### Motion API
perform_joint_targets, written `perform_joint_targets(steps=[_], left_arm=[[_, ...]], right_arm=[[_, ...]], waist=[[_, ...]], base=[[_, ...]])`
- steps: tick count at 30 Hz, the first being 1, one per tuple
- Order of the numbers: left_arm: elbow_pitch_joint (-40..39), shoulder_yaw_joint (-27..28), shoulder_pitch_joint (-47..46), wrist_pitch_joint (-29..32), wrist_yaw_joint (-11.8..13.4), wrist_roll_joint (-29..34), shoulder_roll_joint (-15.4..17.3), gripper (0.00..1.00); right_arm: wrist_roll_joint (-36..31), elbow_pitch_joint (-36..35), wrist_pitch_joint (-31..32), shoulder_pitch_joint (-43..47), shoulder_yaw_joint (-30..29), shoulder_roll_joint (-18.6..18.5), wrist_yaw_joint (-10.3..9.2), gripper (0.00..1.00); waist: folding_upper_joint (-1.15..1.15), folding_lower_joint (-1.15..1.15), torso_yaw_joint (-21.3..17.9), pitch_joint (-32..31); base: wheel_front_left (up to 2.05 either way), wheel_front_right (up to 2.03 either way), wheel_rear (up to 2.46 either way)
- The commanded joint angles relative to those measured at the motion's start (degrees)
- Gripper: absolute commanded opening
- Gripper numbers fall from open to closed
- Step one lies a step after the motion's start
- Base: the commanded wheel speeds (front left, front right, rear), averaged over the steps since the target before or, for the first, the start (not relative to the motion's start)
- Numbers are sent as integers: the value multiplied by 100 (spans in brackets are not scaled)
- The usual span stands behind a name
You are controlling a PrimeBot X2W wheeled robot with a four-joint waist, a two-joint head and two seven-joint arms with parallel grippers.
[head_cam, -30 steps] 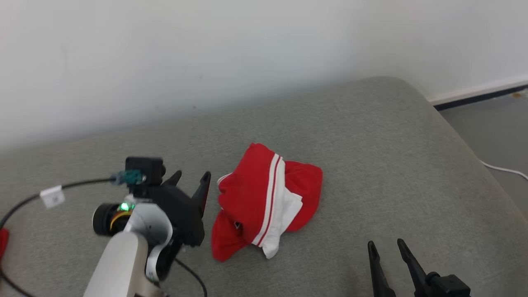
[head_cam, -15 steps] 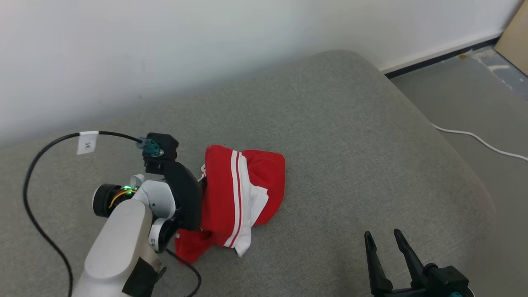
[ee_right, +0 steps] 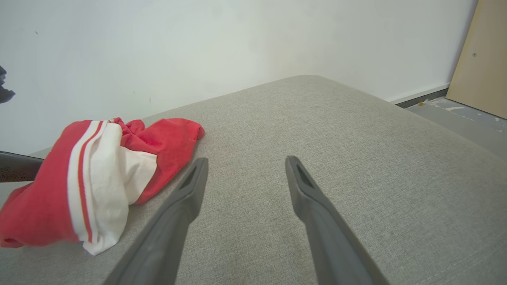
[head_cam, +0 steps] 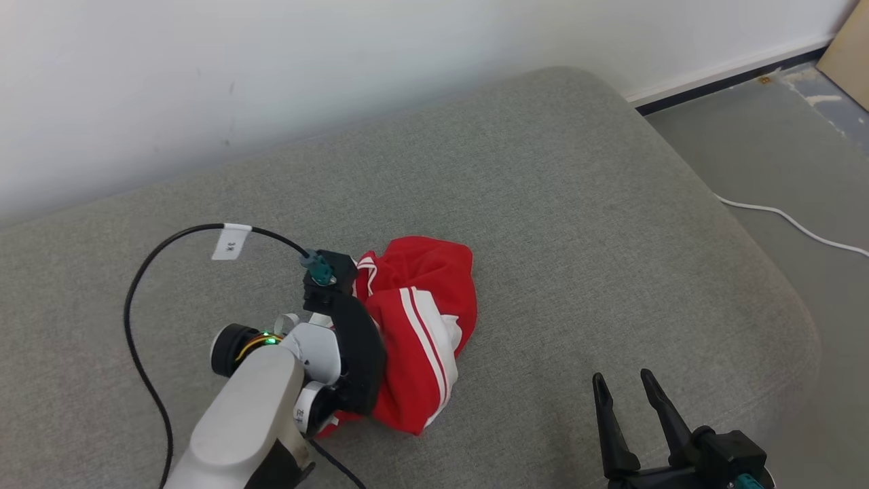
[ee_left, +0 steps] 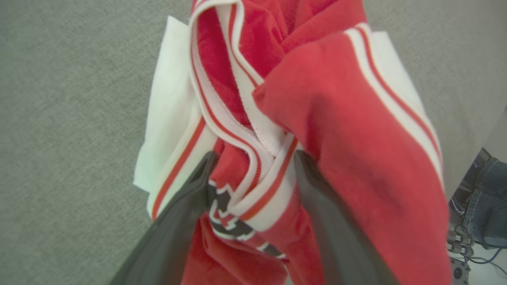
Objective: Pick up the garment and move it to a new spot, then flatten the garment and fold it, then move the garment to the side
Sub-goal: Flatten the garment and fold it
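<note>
**Left pincer spread around a fold of the red garment**

There is one garment [head_cam: 421,326]. It is red, with white stripes and a white panel, and it lies crumpled on the grey cushion [head_cam: 577,204], a little to the left of the middle. In the head view its long axis runs from the robot's side toward the wall [head_cam: 271,68], and the stripes follow nearly the same line. It is too bunched up to tell what kind of garment it is.

There are two pincers, each with two dark fingers. The left pincer [ee_left: 255,158] has its fingers spread, and a fold with a striped band sits between them. The tips press into the cloth on both sides, but they do not pinch it. A black-and-white emblem [ee_left: 227,219] shows between the fingers. It is partly covered and cannot be read. In the head view these fingers are hidden behind the wrist and the cloth.

The right pincer [head_cam: 621,377] is also spread and holds nothing. It is above the cushion, well apart from the garment, and the lower edge cuts off its body.

There are several cables. One black cable [head_cam: 136,292] goes to the left wrist and carries one white tag [head_cam: 231,242], whose writing is too small to read. One white cable [head_cam: 787,217] lies on the floor [head_cam: 747,136].
</note>
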Motion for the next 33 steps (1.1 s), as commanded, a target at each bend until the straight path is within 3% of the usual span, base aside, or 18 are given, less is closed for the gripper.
perform_joint_targets(steps=[1,2,3,8,16,19,23,28,33], left_arm=[[19,-58,-34,25,-3,-59,-20,65],[20,-137,-37,46,-3,-64,-21,44],[-14,-219,-46,25,-3,-78,-23,0],[-265,-407,-238,-745,-4,-66,0,0],[-533,-447,-955,-2909,31,52,-182,0],[-729,-544,-1257,-3728,46,-222,-205,0],[-1056,-859,-1501,-4597,284,-1003,-200,0],[-657,-1352,-1236,-4651,542,-1622,-193,0],[89,-1568,-782,-4537,564,-2007,-198,0]], right_arm=[[33,3,-3,-24,15,11,-12,100],[37,6,-3,-24,17,11,-12,100],[38,10,-3,-25,17,11,-12,100],[8,45,-3,-26,27,11,-12,100],[-17,100,-3,-10,119,11,-12,100],[-38,118,-3,3,140,11,-12,100],[-60,125,-3,16,133,10,-12,100],[-31,75,-3,37,73,11,-12,100],[34,40,-3,-11,96,12,-12,100]], waist=[[-1,0,8,-4],[-1,0,14,-10],[-1,0,21,-15],[-1,0,65,-93],[-1,0,96,-247],[-1,0,97,-297],[-1,0,124,-336],[-1,0,308,-305],[-1,0,538,-190]], base=[[0,0,0],[0,0,0],[0,0,0],[0,0,0],[0,0,0],[0,0,0],[0,0,0],[0,0,0],[0,0,0]])
